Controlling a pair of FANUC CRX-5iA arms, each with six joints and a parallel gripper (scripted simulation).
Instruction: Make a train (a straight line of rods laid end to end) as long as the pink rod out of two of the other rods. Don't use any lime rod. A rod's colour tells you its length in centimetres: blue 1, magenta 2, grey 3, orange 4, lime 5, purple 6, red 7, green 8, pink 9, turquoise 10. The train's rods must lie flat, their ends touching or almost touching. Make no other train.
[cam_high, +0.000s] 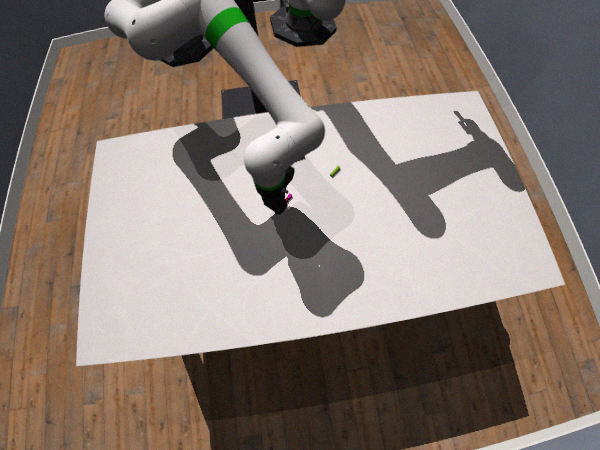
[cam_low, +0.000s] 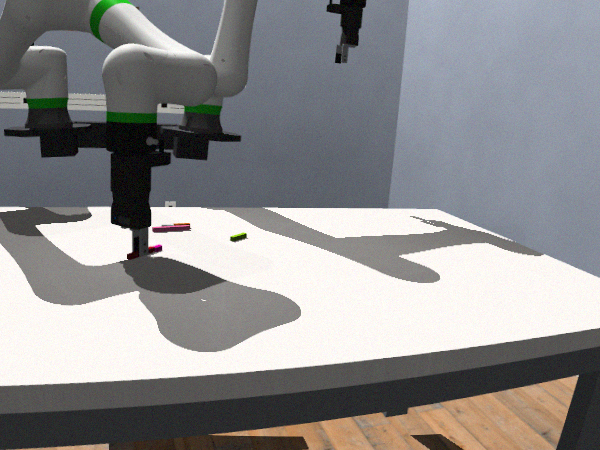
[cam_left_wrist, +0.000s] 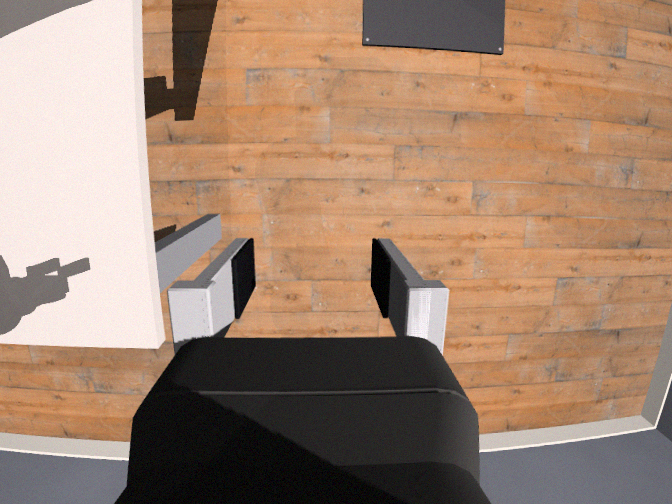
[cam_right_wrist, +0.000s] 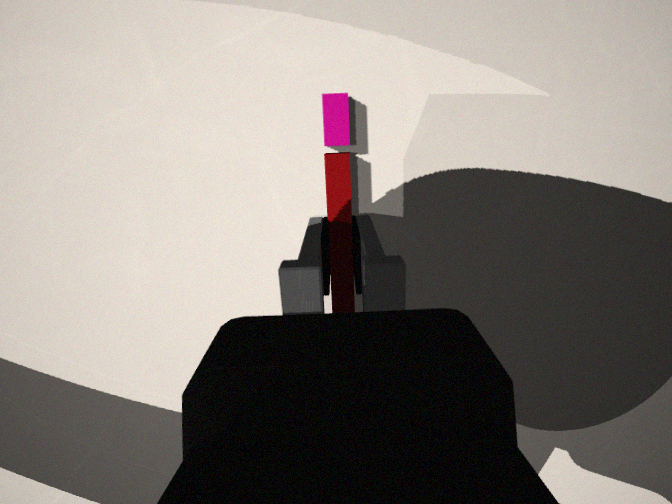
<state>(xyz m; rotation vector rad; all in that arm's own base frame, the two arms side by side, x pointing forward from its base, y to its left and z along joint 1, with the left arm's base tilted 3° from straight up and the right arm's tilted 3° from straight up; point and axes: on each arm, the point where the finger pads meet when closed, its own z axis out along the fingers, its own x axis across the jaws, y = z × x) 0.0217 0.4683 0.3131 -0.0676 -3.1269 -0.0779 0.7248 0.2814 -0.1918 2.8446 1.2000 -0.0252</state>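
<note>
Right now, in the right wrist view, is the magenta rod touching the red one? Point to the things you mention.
No, a narrow strip of pale table shows between the magenta rod (cam_low: 158, 248) (cam_right_wrist: 336, 119) and the red rod (cam_right_wrist: 338, 179).

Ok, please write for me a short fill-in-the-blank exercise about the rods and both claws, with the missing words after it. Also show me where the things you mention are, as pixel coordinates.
The right claw (cam_high: 286, 201) (cam_low: 140, 254) (cam_right_wrist: 340, 240) grips the red rod (cam_high: 287, 200) (cam_low: 132, 255) (cam_right_wrist: 338, 184).
In line with it, beyond its far end in the right wrist view, is the short ____ rod.
The left claw (cam_low: 341, 61) (cam_left_wrist: 313, 262) is wide open and holds ____.
The lime rod (cam_high: 335, 171) (cam_low: 238, 237) is resting on the white ____.
The task forbids using any ____ rod.

Missing words: magenta; nothing; table; lime.
</note>
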